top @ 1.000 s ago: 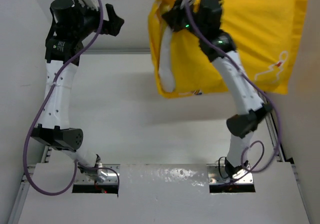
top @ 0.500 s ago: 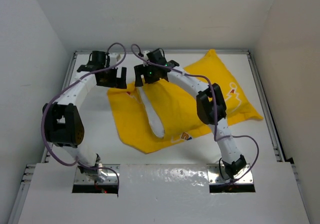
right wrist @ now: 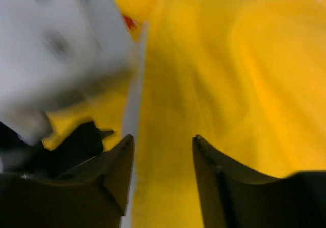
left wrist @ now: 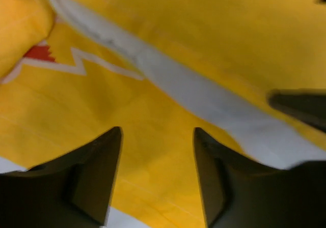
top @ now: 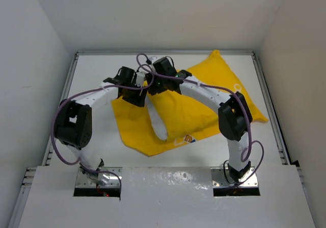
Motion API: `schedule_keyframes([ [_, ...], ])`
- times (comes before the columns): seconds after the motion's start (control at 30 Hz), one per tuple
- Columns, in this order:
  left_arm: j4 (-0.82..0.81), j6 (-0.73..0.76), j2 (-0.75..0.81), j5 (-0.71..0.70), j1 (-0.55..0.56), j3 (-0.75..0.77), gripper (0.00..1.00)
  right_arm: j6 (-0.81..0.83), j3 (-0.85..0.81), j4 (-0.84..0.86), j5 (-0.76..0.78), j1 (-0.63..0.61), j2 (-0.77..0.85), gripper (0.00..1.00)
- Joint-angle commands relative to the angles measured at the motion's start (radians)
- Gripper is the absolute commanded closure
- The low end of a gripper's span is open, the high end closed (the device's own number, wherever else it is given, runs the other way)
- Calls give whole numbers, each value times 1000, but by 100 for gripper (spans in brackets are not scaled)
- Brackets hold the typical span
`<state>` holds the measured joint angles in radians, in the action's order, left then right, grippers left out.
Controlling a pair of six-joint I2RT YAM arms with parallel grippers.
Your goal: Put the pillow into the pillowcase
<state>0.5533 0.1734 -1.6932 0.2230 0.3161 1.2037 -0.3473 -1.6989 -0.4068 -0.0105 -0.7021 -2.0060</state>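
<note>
The white table (top: 91, 75) bears the yellow pillowcase (top: 204, 113), which lies plump across its middle and right side with one corner toward the far edge. The pillow (top: 157, 121) shows only as a white strip at the case's left-hand opening; the rest is under yellow cloth. Both grippers hang close together over that open end. The left gripper (left wrist: 157, 151) has its jaws apart and holds nothing, with the white strip just ahead of it. The right gripper (right wrist: 162, 159) is likewise spread and holds nothing, with yellow fabric beneath. Whether either touches the cloth cannot be told.
</note>
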Motion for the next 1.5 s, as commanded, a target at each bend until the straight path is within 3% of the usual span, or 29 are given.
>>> schedule_keyframes([
  [0.0, -137, -75, -31, -91, -23, -62, 37, -44, 117, 31, 66, -30, 32, 50],
  [0.07, -192, -127, -60, -119, -22, -81, 29, -74, 204, 96, 73, -39, 44, 35],
  [0.13, -254, -159, -92, -148, -12, -107, 27, -119, 299, 198, 64, -39, 58, 32],
  [0.27, -308, -242, -135, -218, 8, -135, 21, -154, 327, 237, 66, -42, 30, 28],
  [0.43, -337, -288, -207, -333, 52, -144, 23, -190, 370, 264, 67, -45, 10, 27],
  [0.5, -352, -316, -233, -314, 52, -130, 53, -199, 404, 282, 73, -43, 15, 36],
  [0.53, -345, -325, -249, -300, 51, -103, 65, -199, 409, 289, 64, -45, 15, 54],
  [0.57, -323, -339, -291, -275, 51, -83, 100, -199, 410, 289, 52, -43, 18, 65],
  [0.6, -294, -347, -310, -255, 46, -60, 100, -205, 416, 292, 55, -42, 19, 87],
  [0.63, -286, -344, -325, -205, 40, -56, 100, -211, 421, 292, 64, -40, 23, 98],
  [0.67, -282, -339, -339, -177, 34, -59, 100, -231, 427, 292, 88, -34, 32, 100],
  [0.73, -270, -322, -301, -87, -11, -72, 100, -266, 447, 299, 78, 18, 44, 100],
  [0.87, -147, -226, -182, -37, -141, -15, 100, -291, 531, 393, 15, 150, 154, 100],
  [1.0, -27, 2, -88, -100, -170, 46, 100, -248, 502, 401, -2, 208, 191, 100],
  [1.1, 22, 92, -69, -148, -170, 27, 100, -251, 464, 401, -43, 260, 161, 100],
  [1.27, -32, 94, -75, -177, -167, -38, 100, -193, 418, 401, -137, 253, 113, 100],
  [1.43, -7, 95, -134, -44, -138, 109, 100, -165, 391, 439, -273, 215, 121, 100],
  [1.47, -18, 84, -128, 4, -121, 128, 90, -156, 375, 422, -267, 204, 116, 100],
])
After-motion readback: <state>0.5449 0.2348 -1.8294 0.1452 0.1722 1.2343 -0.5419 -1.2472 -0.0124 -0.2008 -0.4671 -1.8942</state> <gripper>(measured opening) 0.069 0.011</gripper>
